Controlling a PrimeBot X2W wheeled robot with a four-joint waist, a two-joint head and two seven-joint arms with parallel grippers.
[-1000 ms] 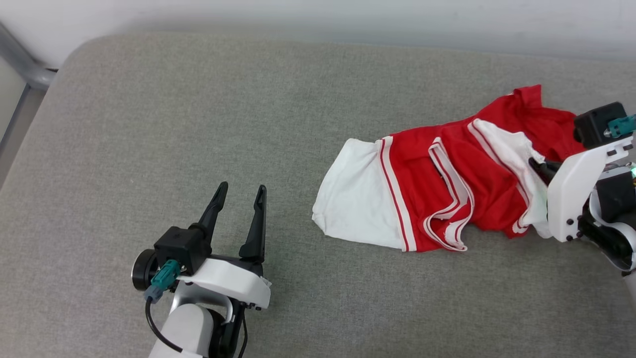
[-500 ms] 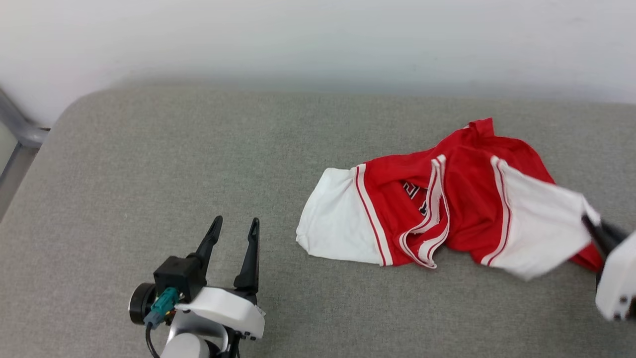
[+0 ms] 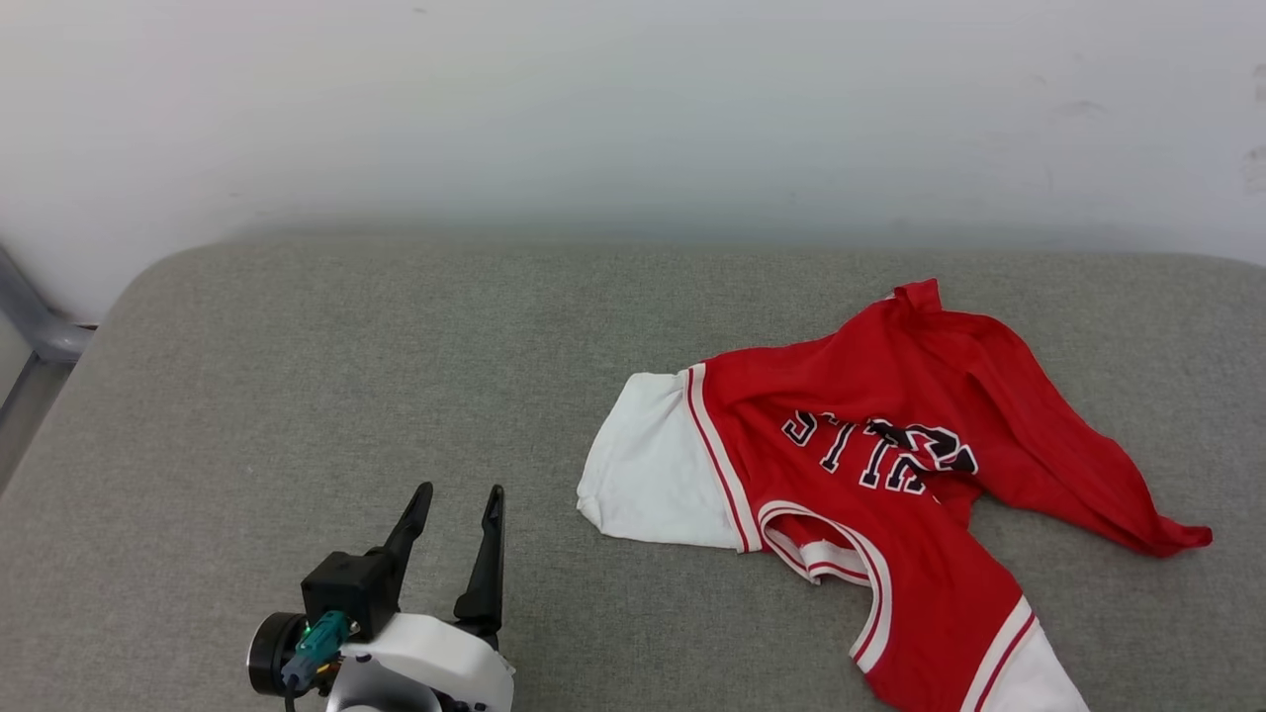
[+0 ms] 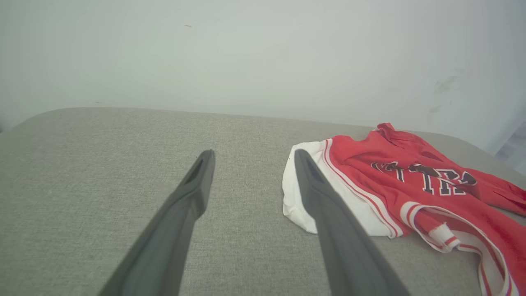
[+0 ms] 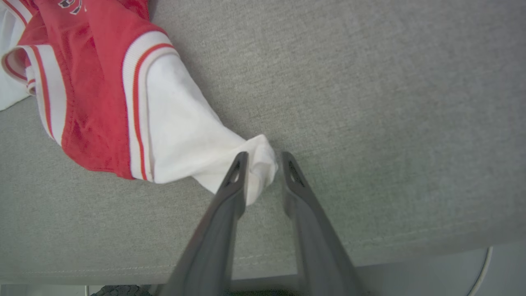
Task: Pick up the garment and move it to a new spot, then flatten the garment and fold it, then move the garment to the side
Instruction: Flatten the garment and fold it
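Head view: the red shirt [image 3: 870, 465] lies rumpled on the right of the grey cushion [image 3: 346, 376], lettering up. The left hand [image 3: 460, 489] hovers open, well apart from it.

Left wrist view: its fingers spread wide above bare cushion, with the shirt off to the right.

Right wrist view: the right hand [image 5: 265, 155] has its fingers slightly parted around the white sleeve [image 5: 185, 135] end. I cannot tell whether they pinch it.
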